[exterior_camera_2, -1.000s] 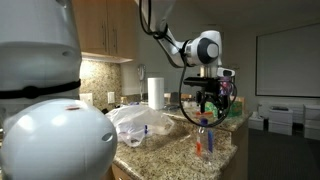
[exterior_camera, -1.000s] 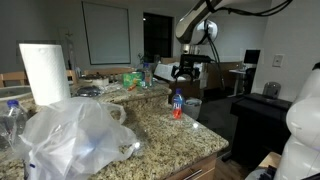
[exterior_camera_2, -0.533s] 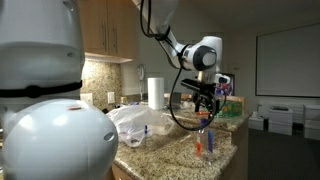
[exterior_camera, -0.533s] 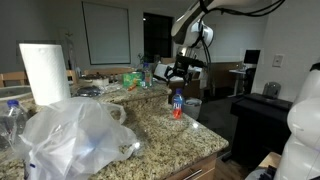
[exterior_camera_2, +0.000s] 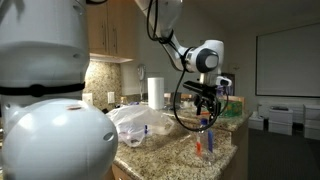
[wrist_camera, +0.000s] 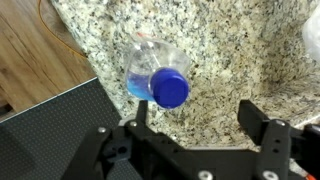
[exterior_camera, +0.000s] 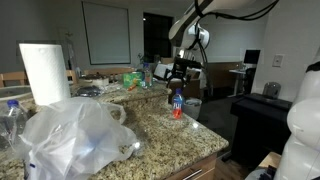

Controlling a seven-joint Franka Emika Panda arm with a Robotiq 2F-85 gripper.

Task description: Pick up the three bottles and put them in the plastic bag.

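While the gripper hangs over the counter, its jaws stand wide apart and empty, presumably opened to clear the cap on descent. One bottle stands upright at frame centre, directly beneath, near the edge of the granite countertop. In the wrist view its blue cap sits left of the midline between the fingers, so I judge a small sideways correction is needed. The plastic bag slumps at lower left, well apart from the bottle; which way its mouth faces is unclear. The other two bottles are in view, one by the bag and one on the raised counter.
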